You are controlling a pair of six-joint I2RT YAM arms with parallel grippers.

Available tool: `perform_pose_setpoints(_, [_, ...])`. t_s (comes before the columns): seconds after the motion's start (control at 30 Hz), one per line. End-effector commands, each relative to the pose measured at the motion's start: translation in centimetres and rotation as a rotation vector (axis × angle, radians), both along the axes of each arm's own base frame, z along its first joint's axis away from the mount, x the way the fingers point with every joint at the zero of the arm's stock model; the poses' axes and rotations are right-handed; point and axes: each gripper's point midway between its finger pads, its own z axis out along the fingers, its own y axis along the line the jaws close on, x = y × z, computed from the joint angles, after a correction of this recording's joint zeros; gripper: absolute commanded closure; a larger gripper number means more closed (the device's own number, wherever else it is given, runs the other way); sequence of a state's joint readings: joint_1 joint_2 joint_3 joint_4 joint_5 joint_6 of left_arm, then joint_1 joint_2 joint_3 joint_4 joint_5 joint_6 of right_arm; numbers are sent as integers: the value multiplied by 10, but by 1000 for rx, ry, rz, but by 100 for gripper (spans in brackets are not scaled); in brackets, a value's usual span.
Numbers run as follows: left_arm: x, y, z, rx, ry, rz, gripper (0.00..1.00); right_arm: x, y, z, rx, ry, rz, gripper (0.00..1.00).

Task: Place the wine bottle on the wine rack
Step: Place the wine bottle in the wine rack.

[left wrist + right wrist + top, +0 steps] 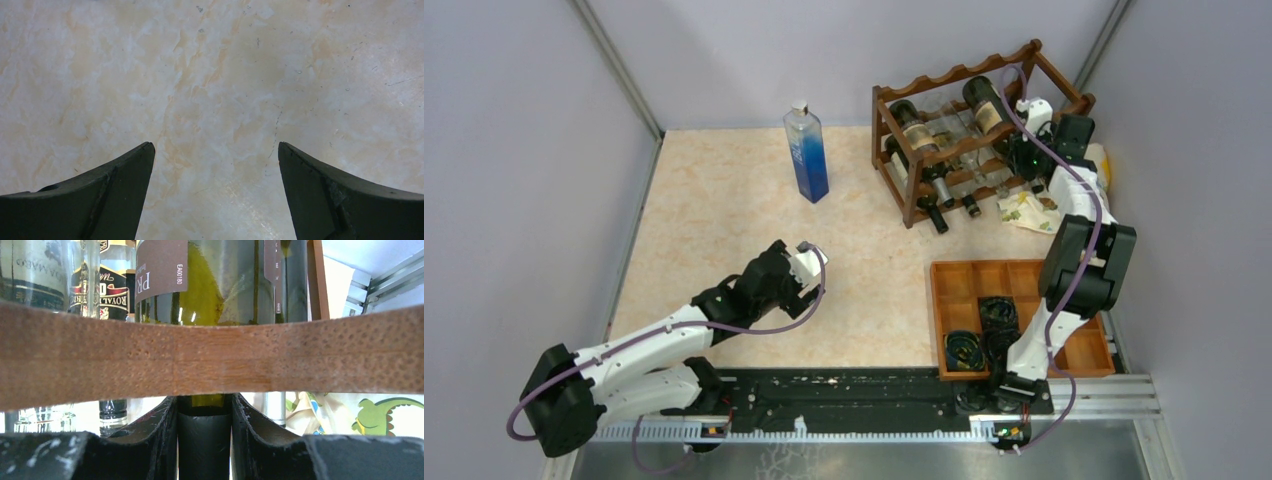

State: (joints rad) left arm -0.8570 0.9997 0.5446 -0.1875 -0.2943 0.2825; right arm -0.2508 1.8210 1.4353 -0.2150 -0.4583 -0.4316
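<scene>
Between the fingers of my right pincer (204, 407) sits the dark neck (204, 447) of the bottle (220, 285), and the jaws are clamped on it from both sides. I take it by the neck for a plain reason: it is the slim end, and it sticks out of the rack (911, 205) toward the pincer, so I can steer the bottle without my fingers going in among the wood.

Just ahead of the fingertips a rail (300, 355) crosses from side to side, and the bottle's body runs on beyond it, passing underneath that rail. I cannot see whether it is seated at this end. Whether the far end is down on its own rail I cannot tell, so I would not call it settled yet.

The bottle is green glass, see-through enough to show pale light inside, with a brown label (160, 270) carrying white letters, and a black capsule on the neck. Other bottles (30, 270) lie left of the pincer, past the rail.

My left pincer (215, 147) has its jaws wide apart over bare table (215, 60), nothing between them. I judge it is parked there, well away from the rack, because this placing needs one arm only.
</scene>
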Motion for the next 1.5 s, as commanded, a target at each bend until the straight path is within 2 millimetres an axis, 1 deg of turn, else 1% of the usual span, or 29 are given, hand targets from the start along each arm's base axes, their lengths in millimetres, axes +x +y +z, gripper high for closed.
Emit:
perform_pose_setpoints(0.0, [1, -1, 1, -1, -3, -6, 1, 34, 14, 77, -49, -245, 74, 90])
perform_pose_setpoints(0.37, [1, -1, 1, 2, 0, -8, 1, 37, 20, 80, -25, -268, 73, 87])
perform_pose_setpoints(0.43, [1, -2, 0, 2, 1, -8, 1, 38, 20, 81, -21, -273, 72, 85])
perform_pose_setpoints(0.63, [1, -1, 0, 4, 2, -8, 1, 39, 21, 84, -16, -284, 73, 84])
perform_pose_setpoints(1.03, [1, -1, 0, 4, 3, -7, 1, 38, 22, 80, -15, -279, 73, 77])
perform_pose_setpoints(1.47, [1, -2, 0, 3, 3, -8, 1, 36, 21, 80, -19, -277, 69, 73])
